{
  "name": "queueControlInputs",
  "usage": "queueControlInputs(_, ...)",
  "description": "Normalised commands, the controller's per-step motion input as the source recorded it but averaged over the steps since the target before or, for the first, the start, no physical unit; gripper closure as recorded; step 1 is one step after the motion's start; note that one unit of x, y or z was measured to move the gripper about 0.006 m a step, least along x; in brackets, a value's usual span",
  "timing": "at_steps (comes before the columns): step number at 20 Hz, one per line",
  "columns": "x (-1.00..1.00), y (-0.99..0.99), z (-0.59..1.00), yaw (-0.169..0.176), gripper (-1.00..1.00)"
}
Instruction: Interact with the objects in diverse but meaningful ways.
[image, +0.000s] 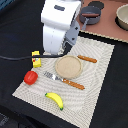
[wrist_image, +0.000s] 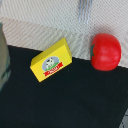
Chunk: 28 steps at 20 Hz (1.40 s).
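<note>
We record the white arm (image: 57, 27) standing over the striped placemat (image: 100, 75), its body masking the fingers, so we cannot tell whether they are open, closed or gripping. The tan plate (image: 68, 67) lies just beside the arm's lower end. Under the wrist camera the yellow block (wrist_image: 51, 61) and red tomato (wrist_image: 106, 52) rest apart; the banana (image: 55, 100) lies farthest off.

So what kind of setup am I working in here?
Likely a tabletop play-kitchen place setting: a woven placemat holds a tan plate with cutlery, toy banana and tomato, with pots behind.
</note>
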Motion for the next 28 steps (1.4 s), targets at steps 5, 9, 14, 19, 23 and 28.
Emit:
queueControlInputs(5, -0.42, -0.73, -0.32, -0.034, -1.0)
queueControlInputs(9, -0.38, -0.74, -0.35, -0.044, -1.0)
queueControlInputs(14, -0.47, -0.52, -0.44, -0.037, -1.0)
queueControlInputs(19, -0.72, 0.02, -0.27, 0.066, -1.0)
queueControlInputs(23, -0.53, 0.17, -0.03, 0.216, -1.0)
queueControlInputs(28, -0.43, 0.22, 0.02, 0.278, -1.0)
